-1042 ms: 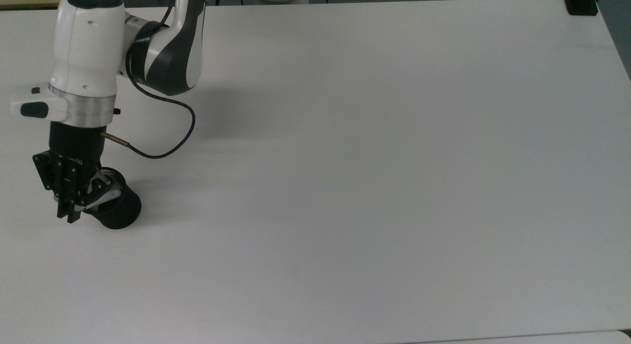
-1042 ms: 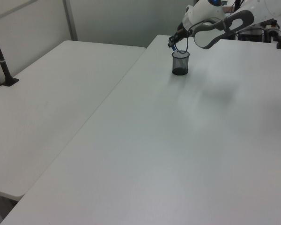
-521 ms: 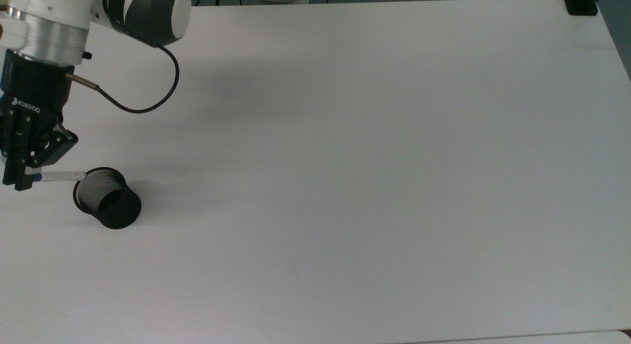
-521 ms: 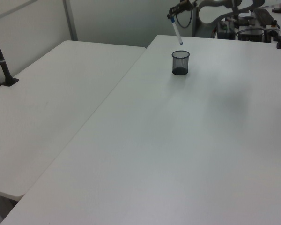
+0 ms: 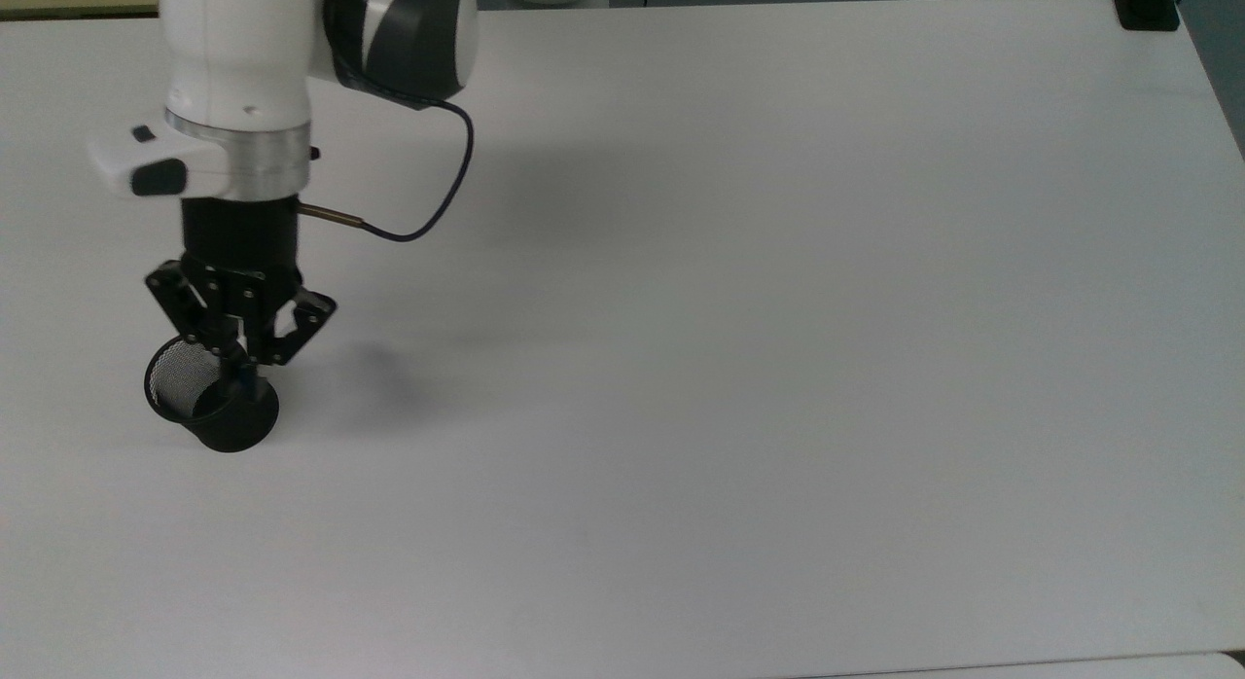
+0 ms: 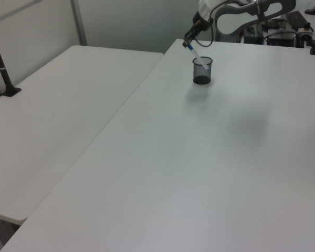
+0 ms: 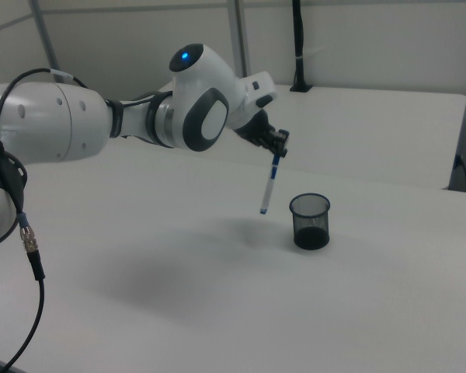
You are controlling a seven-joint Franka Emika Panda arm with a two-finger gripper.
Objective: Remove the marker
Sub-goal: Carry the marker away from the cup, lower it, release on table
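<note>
Above the white table (image 7: 217,311), the end effector (image 7: 278,152) pinches the marker (image 7: 269,186), which hangs below it.

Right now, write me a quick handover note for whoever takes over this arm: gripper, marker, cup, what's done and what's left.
Gripper: shut on the marker at its blue-capped upper end; the marker hangs tilted below the fingers.
Marker: clear of the black mesh cup, in the air beside it on the right view's left, touching neither cup nor table.
Cup: upright on the table, with nothing seen inside it.
Done: marker is out of the cup.
Left: probably set the marker down on the table away from the cup, then open the fingers.
</note>
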